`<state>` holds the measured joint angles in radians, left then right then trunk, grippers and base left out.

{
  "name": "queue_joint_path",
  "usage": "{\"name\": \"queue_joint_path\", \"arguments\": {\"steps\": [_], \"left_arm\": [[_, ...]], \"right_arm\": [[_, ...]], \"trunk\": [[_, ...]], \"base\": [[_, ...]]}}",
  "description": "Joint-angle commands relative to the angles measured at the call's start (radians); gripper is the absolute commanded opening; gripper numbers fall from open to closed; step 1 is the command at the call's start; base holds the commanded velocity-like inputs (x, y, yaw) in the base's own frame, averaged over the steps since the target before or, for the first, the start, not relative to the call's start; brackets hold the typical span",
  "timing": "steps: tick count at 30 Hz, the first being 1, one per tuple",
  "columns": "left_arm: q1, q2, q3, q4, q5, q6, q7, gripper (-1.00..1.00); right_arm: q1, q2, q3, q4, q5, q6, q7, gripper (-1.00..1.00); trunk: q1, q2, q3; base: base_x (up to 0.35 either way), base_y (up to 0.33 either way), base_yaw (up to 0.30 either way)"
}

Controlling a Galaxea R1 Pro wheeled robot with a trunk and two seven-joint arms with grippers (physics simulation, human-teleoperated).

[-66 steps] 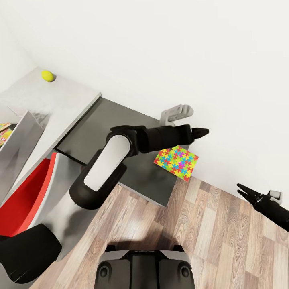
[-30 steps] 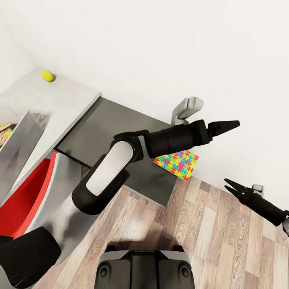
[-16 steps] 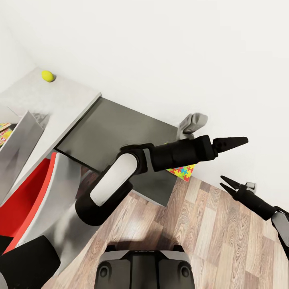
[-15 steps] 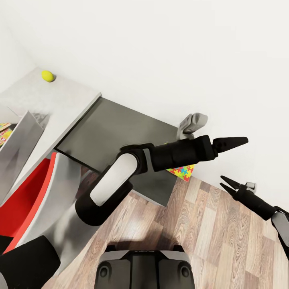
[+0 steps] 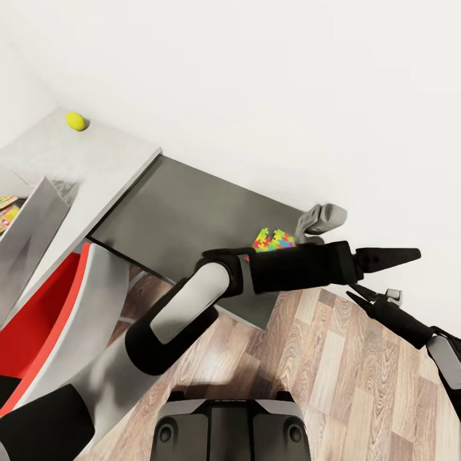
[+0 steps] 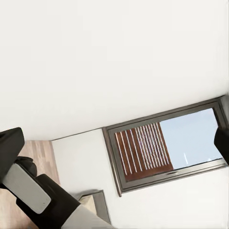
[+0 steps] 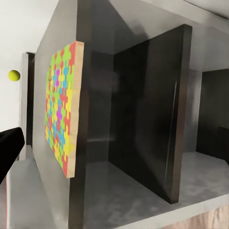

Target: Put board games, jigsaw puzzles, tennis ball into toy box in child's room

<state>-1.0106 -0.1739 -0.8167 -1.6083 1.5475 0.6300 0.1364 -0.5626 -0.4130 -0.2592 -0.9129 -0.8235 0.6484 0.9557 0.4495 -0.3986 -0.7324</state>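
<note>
In the head view our left gripper (image 5: 403, 255) reached past the table (image 5: 173, 205) end, fingers wide apart; our right gripper (image 5: 356, 296) stood slightly parted. The jigsaw puzzle (image 5: 274, 239) lay on the dark top, the tennis ball (image 5: 75, 120) far off. In the right wrist view the puzzle (image 7: 61, 107) lay at the table's edge.

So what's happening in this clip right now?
The robot stands at the dark end of the table, holding nothing. Its left arm stretches across the table corner, covering most of a jigsaw puzzle lying there, with the left claw open and pointing past the edge toward the wall. The right claw hangs open over the floor beside the table. The tennis ball sits far back on the light section, and a corner of the toy box shows at the left.
</note>
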Motion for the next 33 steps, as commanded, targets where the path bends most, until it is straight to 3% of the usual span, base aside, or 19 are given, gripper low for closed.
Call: {"name": "queue_joint_path", "arguments": {"steps": [1,12,33], "left_arm": [[-0.001,0.0,0.0,-0.001,0.01,0.002,0.009,1.0],[0.011,0.002,-0.017,-0.001,0.011,0.002,-0.016,1.0],[0.018,0.006,-0.015,-0.001,0.011,0.001,-0.019,1.0]], "right_arm": [[0.0,0.0,0.0,0.0,-0.005,0.006,0.001,1.0],[-0.002,0.007,0.004,0.0,-0.003,0.006,-0.002,1.0],[-0.02,0.013,0.01,-0.001,-0.003,0.007,-0.006,1.0]], "trunk": [[0.001,-0.002,-0.001],[0.001,-0.002,-0.001],[0.001,-0.002,-0.001]], "base": [[0.0,0.0,0.0],[0.0,0.0,0.013],[0.0,0.0,0.126]]}}
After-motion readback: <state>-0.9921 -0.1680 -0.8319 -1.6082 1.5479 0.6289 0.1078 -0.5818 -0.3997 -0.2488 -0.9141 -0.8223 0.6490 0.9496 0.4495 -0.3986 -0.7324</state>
